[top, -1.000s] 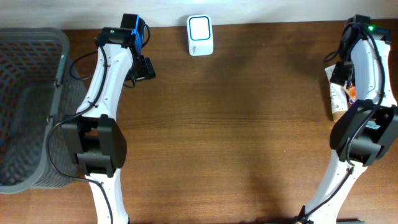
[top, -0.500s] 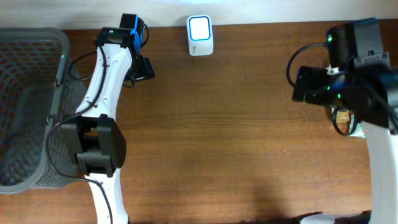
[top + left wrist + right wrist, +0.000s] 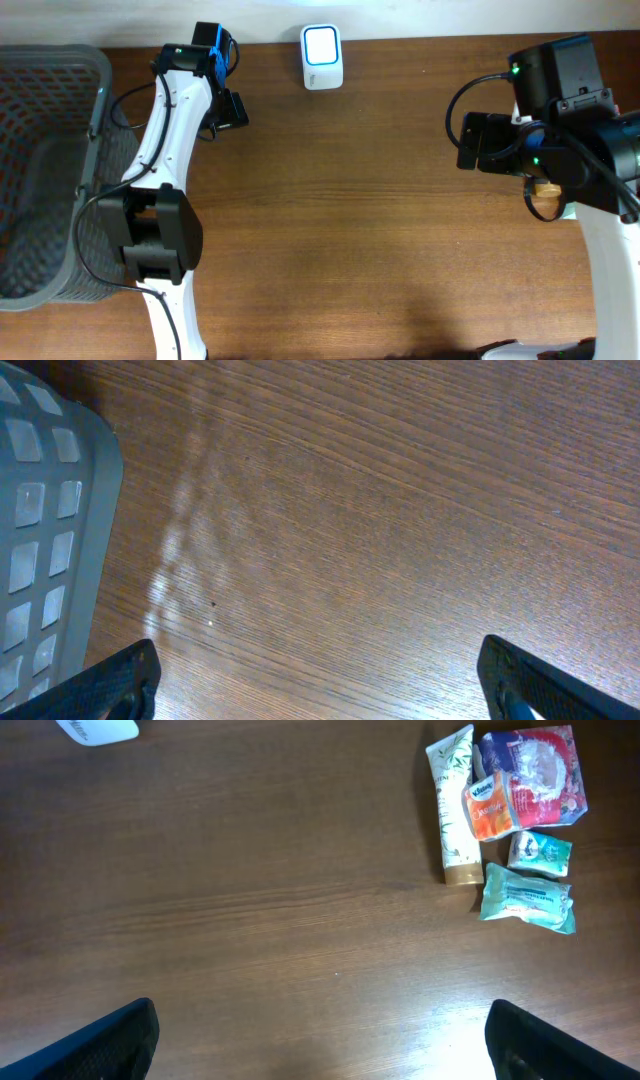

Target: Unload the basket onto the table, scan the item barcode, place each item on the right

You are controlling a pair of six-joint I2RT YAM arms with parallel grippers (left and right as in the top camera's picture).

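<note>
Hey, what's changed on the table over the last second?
The right arm lifted from its folded pose at the right edge of the table and swung inward; it now hangs over the pile of packets, mostly hiding it from overhead. Nothing was taken or let go: the right end effector is open and empty. The left arm, the open left end effector, scanner and basket stayed put.

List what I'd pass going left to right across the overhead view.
basket → left arm → scanner → right arm. The item showing under the right arm overlaps it, so it is left out.
</note>
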